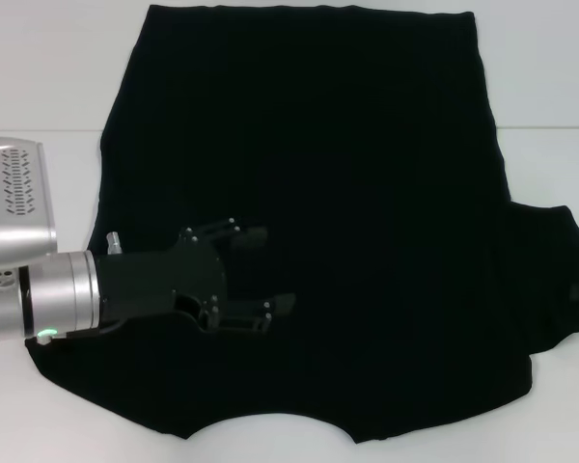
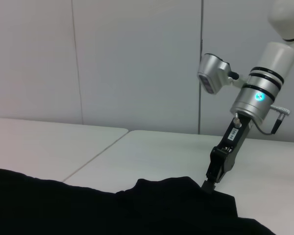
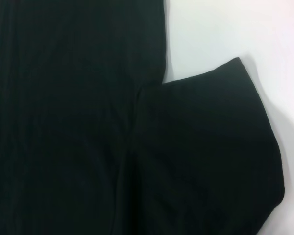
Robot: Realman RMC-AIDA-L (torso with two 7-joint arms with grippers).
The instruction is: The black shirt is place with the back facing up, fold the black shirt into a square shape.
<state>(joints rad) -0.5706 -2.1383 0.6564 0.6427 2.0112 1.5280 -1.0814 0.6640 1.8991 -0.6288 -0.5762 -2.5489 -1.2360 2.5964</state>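
1. The black shirt lies flat on the white desk, hem toward the far edge, neckline curve at the near edge, covering most of the middle and the right side

2. My left gripper reaches in from the left edge, over the shirt's left shoulder area, its two fingers spread moderately wide with nothing between them

3. The left sleeve no longer sticks out at the left edge, so I judge it is already folded inward; the right sleeve lies spread out toward the right edge

4. My right gripper shows in the left wrist view and just barely at the head view's right edge, tip down at the end of that right sleeve, touching or just above the cloth; I cannot tell how its fingers stand

5. Step in hand, as I judge it: the side folds. The next move calls for pinching the right sleeve's edge and carrying it inward over the body while my left gripper clears or pins the cloth

6. Hard to make out: black fingers against black fabric blur where I touch the cloth; the head view cuts off the right arm, and fold lines barely show
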